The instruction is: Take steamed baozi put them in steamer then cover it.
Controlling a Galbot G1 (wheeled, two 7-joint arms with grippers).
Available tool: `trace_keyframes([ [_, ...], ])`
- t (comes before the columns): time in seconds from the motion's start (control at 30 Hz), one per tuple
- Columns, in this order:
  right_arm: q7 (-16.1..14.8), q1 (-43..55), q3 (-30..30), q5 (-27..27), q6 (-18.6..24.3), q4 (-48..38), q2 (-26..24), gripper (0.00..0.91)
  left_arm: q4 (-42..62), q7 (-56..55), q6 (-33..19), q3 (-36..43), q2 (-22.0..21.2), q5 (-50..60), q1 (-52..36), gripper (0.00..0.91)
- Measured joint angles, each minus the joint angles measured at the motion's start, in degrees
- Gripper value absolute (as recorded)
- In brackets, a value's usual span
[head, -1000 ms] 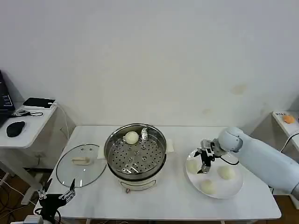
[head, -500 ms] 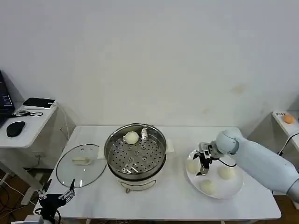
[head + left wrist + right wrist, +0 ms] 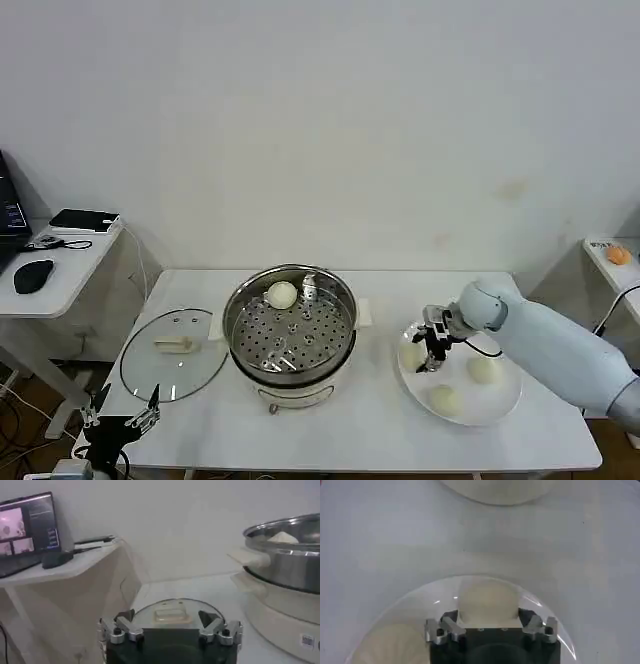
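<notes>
Plain white wall [image 3: 330,130] behind, faint stain right of centre. White surface [image 3: 340,425] in front of wall. Left of surface: white side desk [image 3: 60,275] with mouse [image 3: 33,275], black box [image 3: 84,220], cable, laptop edge [image 3: 8,215]. Right of surface: shelf corner [image 3: 612,262] bearing small orange thing [image 3: 619,255]. Cables on floor under desk.

- steamer [image 3: 290,335]: shiny stainless steel, perforated tray
- cover [image 3: 172,353]: clear glossy glass, metal rim
- steamed baozi [image 3: 283,294]: smooth, matt
- desk [image 3: 340,425]: smooth white
</notes>
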Motion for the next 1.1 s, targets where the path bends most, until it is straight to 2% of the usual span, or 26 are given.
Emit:
trace_keyframes([
  [0.37, -0.64, 2.44, 0.6, 1.56, -0.89, 2.6, -2.35, 0.635, 0.0, -0.16, -0.01, 0.48, -0.1, 0.0, -0.75, 0.907],
  [0.7, -1.91, 10.7, -0.27, 6.09, -1.29, 6.74, -5.54, 0.635, 0.57, -0.27, -0.3, 0.71, 0.01, 0.67, -1.95, 0.907],
  [0.87, -2.34, 16.76, -2.7, 9.67, -2.21, 8.41, -5.07, 0.635, 0.17, -0.51, -0.93, 0.51, 0.09, 1.46, -2.13, 0.907],
  [1.1, -2.5, 24.91, -6.7, 16.93, -5.45, 9.37, -1.45, 0.635, -0.66, -0.78, -1.68, 0.13, 0.86, 1.87, -1.73, 0.907],
])
